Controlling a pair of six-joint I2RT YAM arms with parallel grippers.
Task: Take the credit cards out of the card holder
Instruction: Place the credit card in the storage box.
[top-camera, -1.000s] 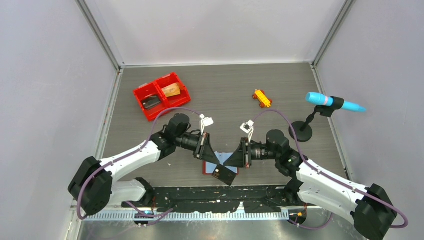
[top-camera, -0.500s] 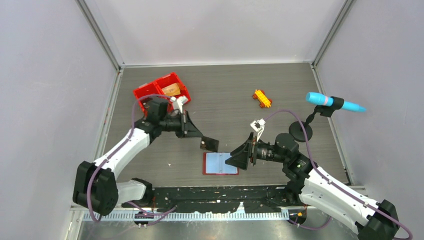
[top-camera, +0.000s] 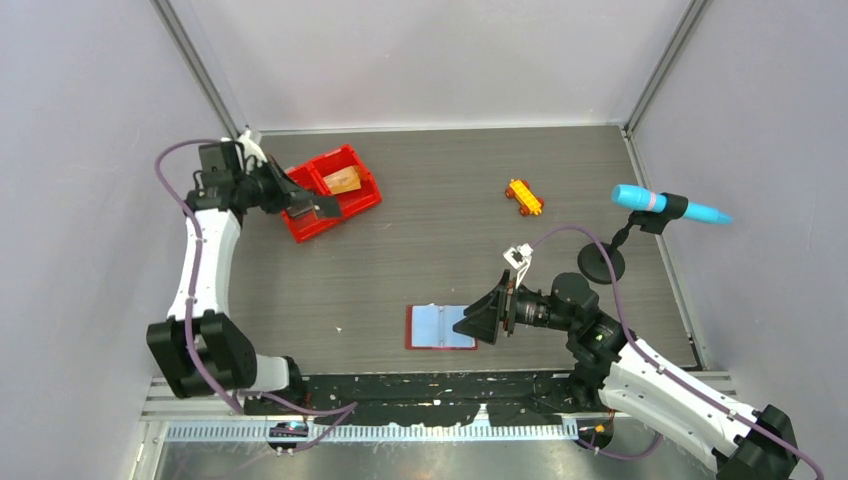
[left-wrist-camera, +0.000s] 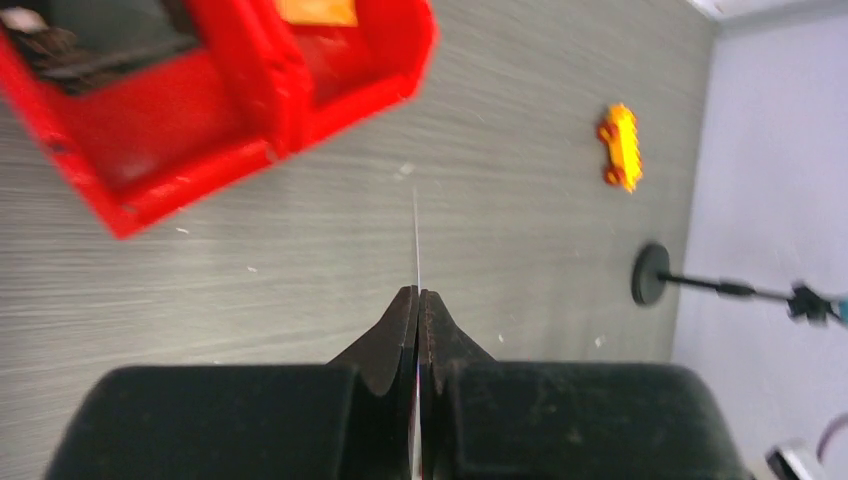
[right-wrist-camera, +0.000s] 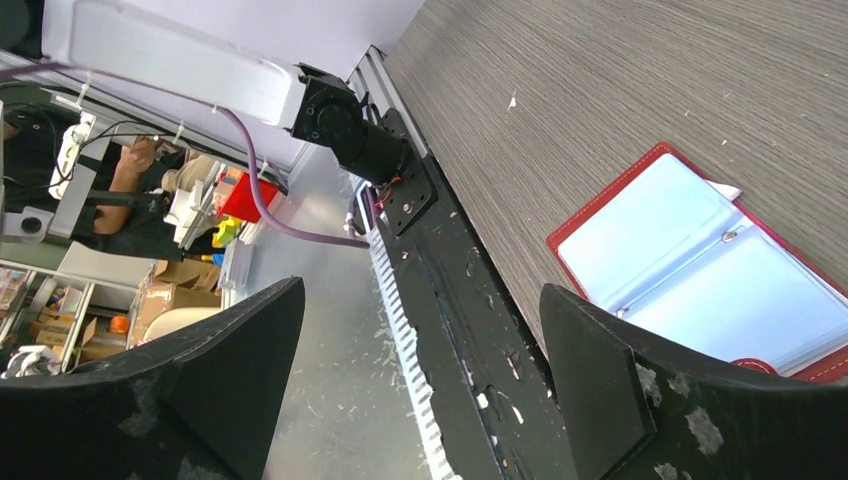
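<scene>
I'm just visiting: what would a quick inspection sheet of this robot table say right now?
Surface: grey wood-grain table, small pale specks.
Job's things: card holder lying open near the front edge, blue lining up; one dark card held over the red bin.
Clutter: orange toy vehicle, blue marker on a black stand.
Grippers: left gripper jaws shut on the card; right gripper jaws open beside the holder.
Cables: purple cables along both arms.
Surroundings: plain pale walls.
</scene>
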